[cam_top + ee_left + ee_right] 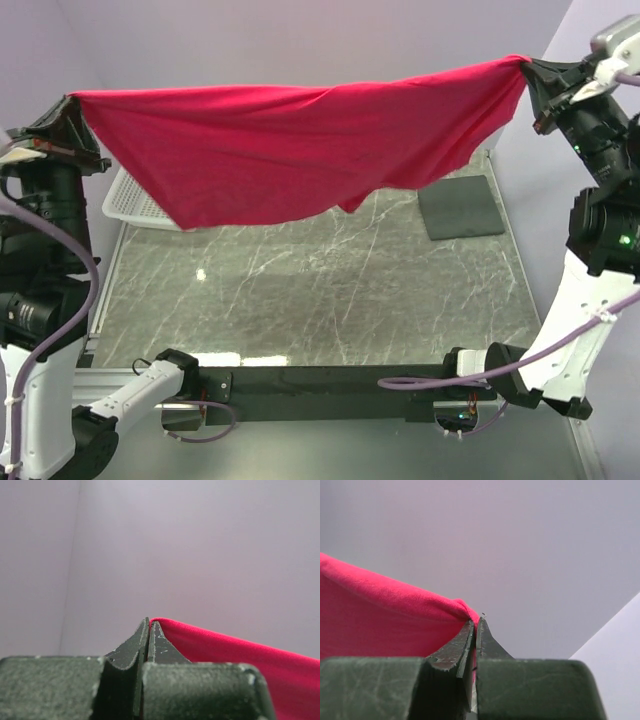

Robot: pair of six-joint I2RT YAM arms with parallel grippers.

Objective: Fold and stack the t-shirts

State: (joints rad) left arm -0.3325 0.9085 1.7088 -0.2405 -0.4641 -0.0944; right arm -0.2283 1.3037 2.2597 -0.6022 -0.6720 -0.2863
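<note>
A crimson-red t-shirt (290, 150) hangs stretched in the air between my two grippers, high above the marble table. My left gripper (74, 100) is shut on its left corner; in the left wrist view (150, 622) the red fabric (250, 665) runs off to the right from the fingertips. My right gripper (527, 66) is shut on its right corner; in the right wrist view (475, 622) the red cloth (385, 620) spreads to the left. The shirt's lower edge sags and hangs free above the table.
A white mesh basket (130, 205) stands at the back left, partly hidden behind the hanging shirt. A dark grey folded cloth (460, 207) lies at the back right of the marble table (320, 290). Lilac walls close in behind and at both sides.
</note>
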